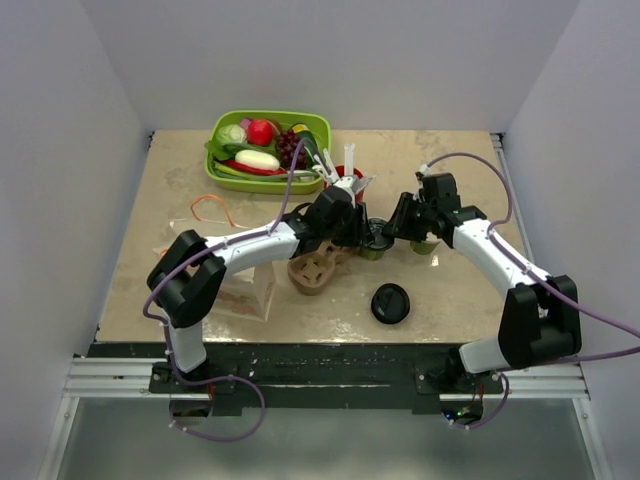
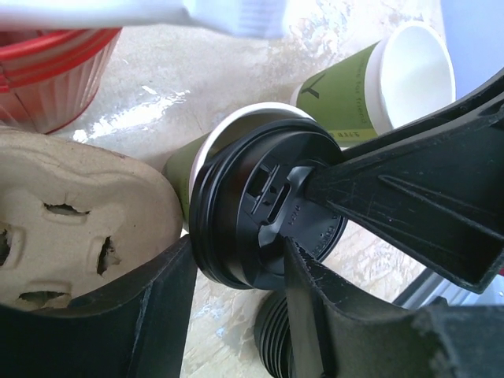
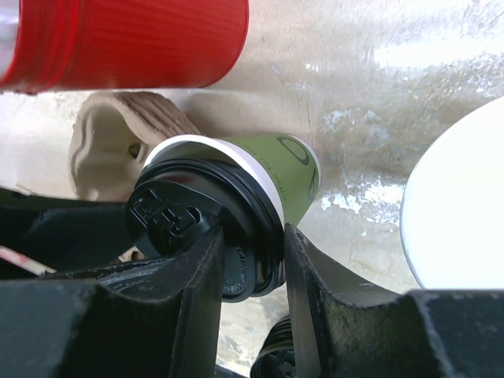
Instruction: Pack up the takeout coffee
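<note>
Seating, apparently, the lid (image 2: 260, 213) on the tilted green cup (image 3: 287, 177) beside the carrier (image 2: 71, 213): right gripper (image 3: 252, 246) pinches the rim, left gripper (image 2: 236, 266) brackets it, likely steadying, grip unclear.

From above, the left end effector (image 1: 360, 232) and right end effector (image 1: 397, 228) meet over the lidded green cup (image 1: 374, 248), hiding only part of it; whether either clamps it cannot be told. The left arm (image 1: 250, 245) covers part of the cardboard cup carrier (image 1: 318, 275). In the left wrist view the red cup (image 2: 55, 71) is cut off at the top-left edge, a white shape (image 2: 228, 14) along the top is blurred, and a finger (image 2: 339, 331) hides most of a loose black lid (image 2: 270, 346).
</note>
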Motion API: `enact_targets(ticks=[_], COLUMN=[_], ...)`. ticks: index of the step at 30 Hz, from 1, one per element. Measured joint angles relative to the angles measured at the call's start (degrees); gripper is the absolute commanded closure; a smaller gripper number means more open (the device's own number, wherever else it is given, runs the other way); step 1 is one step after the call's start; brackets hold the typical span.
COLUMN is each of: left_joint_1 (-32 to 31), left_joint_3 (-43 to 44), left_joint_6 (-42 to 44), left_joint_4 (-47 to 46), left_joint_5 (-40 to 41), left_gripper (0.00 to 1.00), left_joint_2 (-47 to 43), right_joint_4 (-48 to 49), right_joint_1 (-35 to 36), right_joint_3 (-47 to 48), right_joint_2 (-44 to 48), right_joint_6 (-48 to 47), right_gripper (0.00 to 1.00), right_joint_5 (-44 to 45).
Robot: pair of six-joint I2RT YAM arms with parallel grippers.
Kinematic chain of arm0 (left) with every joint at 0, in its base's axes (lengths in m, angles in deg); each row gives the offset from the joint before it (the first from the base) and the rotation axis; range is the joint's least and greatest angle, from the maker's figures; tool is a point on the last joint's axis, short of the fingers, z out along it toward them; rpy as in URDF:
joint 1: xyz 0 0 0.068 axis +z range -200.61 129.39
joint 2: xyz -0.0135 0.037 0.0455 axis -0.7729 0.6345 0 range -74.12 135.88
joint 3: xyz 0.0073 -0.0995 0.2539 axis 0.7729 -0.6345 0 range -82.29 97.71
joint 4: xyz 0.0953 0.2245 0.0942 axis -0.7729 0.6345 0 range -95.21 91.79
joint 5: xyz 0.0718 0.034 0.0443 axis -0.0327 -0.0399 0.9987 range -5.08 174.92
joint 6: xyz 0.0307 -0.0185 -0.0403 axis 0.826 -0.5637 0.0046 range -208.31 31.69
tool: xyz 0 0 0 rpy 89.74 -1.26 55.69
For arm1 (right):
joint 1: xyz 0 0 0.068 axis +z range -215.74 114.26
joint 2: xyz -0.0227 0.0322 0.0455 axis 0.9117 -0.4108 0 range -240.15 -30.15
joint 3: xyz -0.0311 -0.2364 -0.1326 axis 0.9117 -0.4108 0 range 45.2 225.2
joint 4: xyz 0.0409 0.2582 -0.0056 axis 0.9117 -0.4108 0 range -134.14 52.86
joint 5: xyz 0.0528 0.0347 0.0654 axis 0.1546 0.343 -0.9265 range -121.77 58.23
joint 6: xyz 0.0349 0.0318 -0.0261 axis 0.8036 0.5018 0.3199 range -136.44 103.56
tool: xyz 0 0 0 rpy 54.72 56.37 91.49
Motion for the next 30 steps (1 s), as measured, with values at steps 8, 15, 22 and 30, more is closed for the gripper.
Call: enact_targets(ticks=[8, 15, 22, 30], left_joint_1=[-0.7, -0.9, -1.0, -1.0], left_joint_3=[2.1, 2.1, 2.1, 2.2], left_joint_6=[0.0, 0.3, 0.7, 1.4], left_joint_4=[3.3, 3.8, 3.9, 3.7], left_joint_5=[2.8, 2.9, 4.1, 4.5], left_gripper=[0.45, 0.37, 0.45, 0.61], left_joint_2=[0.3, 0.3, -0.6, -0.8], right_joint_4=[1.3, 0.8, -1.4, -2.7], right_joint_1=[0.0, 0.1, 0.0, 0.0], right_joint_3=[0.4, 0.7, 1.4, 2.1], right_joint_2=[0.0, 1.2, 1.8, 1.8], right_joint_6=[0.6, 0.1, -0.5, -1.3], right_gripper=[0.64, 0.66, 0.66, 0.66], right_joint_5=[0.3, 1.8, 3.0, 3.0])
